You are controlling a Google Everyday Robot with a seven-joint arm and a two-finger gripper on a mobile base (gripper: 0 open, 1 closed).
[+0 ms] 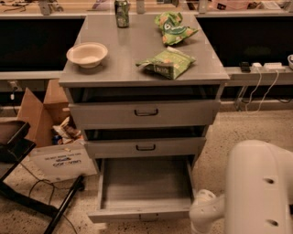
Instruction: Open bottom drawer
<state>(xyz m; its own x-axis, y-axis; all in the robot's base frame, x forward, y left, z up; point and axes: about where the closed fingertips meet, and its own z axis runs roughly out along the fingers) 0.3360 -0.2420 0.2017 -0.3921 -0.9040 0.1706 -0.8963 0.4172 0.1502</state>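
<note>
The bottom drawer (139, 214) of the grey cabinet stands pulled out toward me, and its plain grey tray interior (146, 183) is empty. Its small handle on the front panel is barely visible at the lower edge. The middle drawer (145, 147) and the top drawer (146, 112) are slightly ajar, with dark gaps above them. My white arm (261, 187) fills the lower right, with its wrist (206, 212) just right of the open drawer's front corner. My gripper is partly in view at the picture's bottom edge.
On the cabinet top (137, 77) stand a white bowl (87, 54), a green can (122, 7) and two green chip bags (167, 62) (174, 27). A cardboard box (41, 112) with a white outside (64, 162) and a black stand leg (64, 205) lie to the left.
</note>
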